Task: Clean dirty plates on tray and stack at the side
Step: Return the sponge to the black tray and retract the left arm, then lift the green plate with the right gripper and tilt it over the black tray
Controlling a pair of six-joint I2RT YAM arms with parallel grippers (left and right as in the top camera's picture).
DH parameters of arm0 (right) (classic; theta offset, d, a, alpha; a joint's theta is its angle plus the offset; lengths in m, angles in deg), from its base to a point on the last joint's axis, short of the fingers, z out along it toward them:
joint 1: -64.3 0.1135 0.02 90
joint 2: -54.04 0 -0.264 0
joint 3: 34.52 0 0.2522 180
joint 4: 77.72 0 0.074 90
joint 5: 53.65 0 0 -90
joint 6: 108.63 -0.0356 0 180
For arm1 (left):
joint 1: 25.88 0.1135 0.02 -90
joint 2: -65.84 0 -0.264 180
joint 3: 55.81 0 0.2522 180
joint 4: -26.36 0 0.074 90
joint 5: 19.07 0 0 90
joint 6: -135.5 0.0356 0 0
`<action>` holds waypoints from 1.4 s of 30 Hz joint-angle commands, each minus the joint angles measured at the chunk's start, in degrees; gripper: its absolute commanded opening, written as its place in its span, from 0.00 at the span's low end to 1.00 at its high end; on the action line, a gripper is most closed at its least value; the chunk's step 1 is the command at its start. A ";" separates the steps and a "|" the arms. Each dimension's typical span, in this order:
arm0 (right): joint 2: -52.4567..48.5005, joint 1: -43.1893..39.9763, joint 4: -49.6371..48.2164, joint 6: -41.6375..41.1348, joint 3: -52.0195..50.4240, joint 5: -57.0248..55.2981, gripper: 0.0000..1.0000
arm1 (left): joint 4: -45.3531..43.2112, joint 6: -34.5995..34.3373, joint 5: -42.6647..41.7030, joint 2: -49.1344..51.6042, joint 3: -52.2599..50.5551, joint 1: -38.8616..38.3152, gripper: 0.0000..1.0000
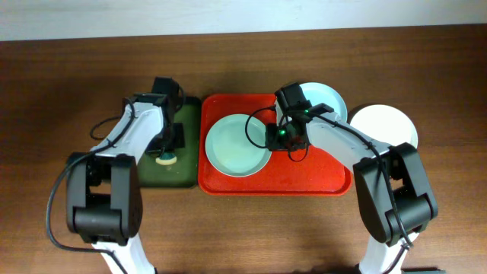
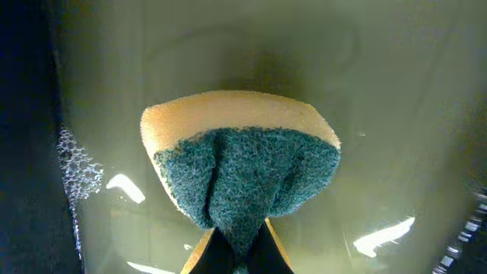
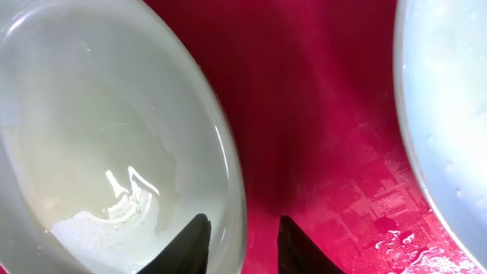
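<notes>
On the left half of the red tray (image 1: 304,179) lies a pale blue-green plate (image 1: 237,144). My right gripper (image 1: 275,138) is at its right rim. In the right wrist view that gripper (image 3: 242,218) is open and straddles the wet plate's (image 3: 114,137) rim, one finger over the plate and one over the tray (image 3: 319,114). A second blue-green plate (image 1: 326,101) sits at the tray's far right corner, and its edge (image 3: 449,114) shows in the wrist view. A white plate (image 1: 384,128) rests on the table to the right. My left gripper (image 2: 240,255) is shut on a yellow and green sponge (image 2: 240,171).
A dark green tray (image 1: 183,171) lies just left of the red tray, and the left gripper (image 1: 164,151) holds the sponge (image 1: 164,159) over its wet surface (image 2: 396,91). Brown wooden table (image 1: 61,91) surrounds everything.
</notes>
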 commanded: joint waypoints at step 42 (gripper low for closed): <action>3.08 0.22 3.08 -11.23 -1.49 -7.37 0.04 | 9.20 -7.34 0.81 -17.90 14.80 25.31 1.00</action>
